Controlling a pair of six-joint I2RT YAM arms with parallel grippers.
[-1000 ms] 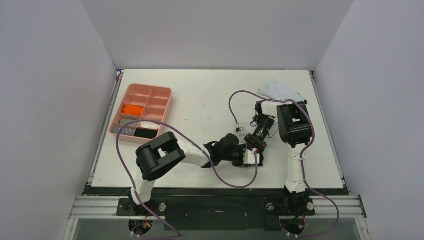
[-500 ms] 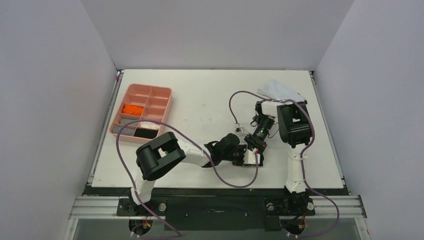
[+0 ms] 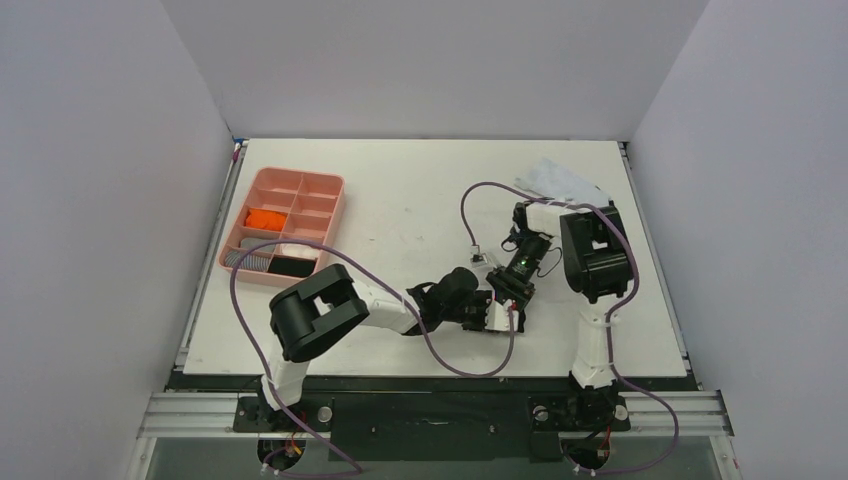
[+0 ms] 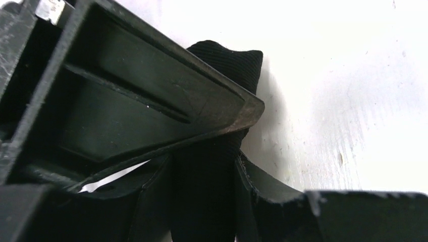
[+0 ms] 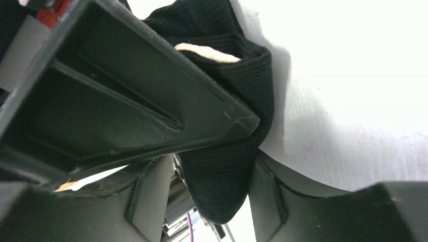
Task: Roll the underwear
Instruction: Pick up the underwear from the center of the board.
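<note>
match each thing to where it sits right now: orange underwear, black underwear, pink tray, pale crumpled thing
Things:
1 orange underwear
2 black underwear
3 pink tray
4 pale crumpled thing

Places:
a far right corner of the table
b inside a tray compartment
c left side of the table
d caught in the left hand and right hand

Pairs: 1-b, 2-d, 3-c, 4-a

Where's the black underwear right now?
The black underwear lies between the jaws of the left gripper and the right gripper, meeting near the front centre of the table in top view.
</note>
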